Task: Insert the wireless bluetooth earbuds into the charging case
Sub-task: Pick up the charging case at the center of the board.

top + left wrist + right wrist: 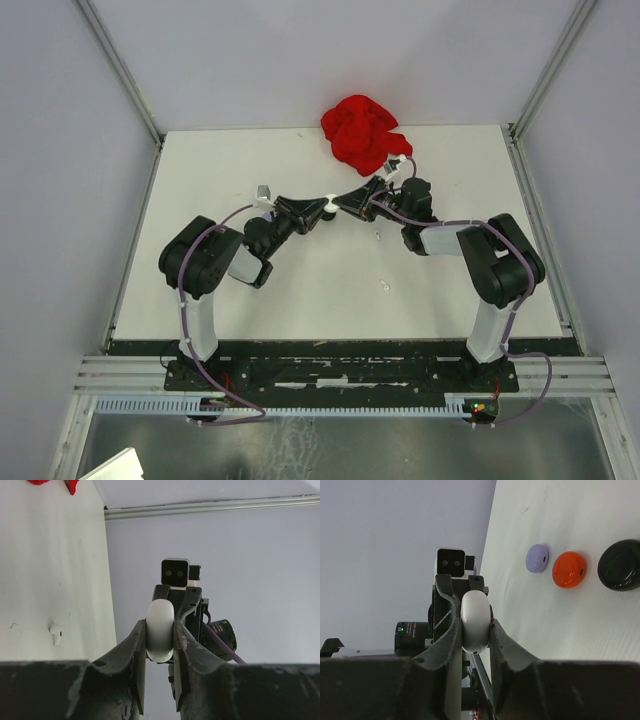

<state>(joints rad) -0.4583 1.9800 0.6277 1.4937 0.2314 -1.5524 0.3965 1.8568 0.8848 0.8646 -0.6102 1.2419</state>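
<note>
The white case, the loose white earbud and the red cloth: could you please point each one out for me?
white case point(160, 630): left wrist view, middle of its rounded edge.
loose white earbud point(55, 632): left wrist view, on its body.
red cloth point(360, 130): top external view, its bunched middle.

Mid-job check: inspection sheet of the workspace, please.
Surface: white tabletop, faint scuffs.
Job's things: white round plastic charging case held mid-air; tiny white plastic earbud loose on the tabletop, likely another beyond it.
Clutter: crumpled red cloth at far edge; lilac round disc, red round disc, black round disc in a row.
Grippers: left end effector and right end effector both shut on the case.
Cables: purple cable along each arm.
Surroundings: grey walls, aluminium frame rails.
</note>
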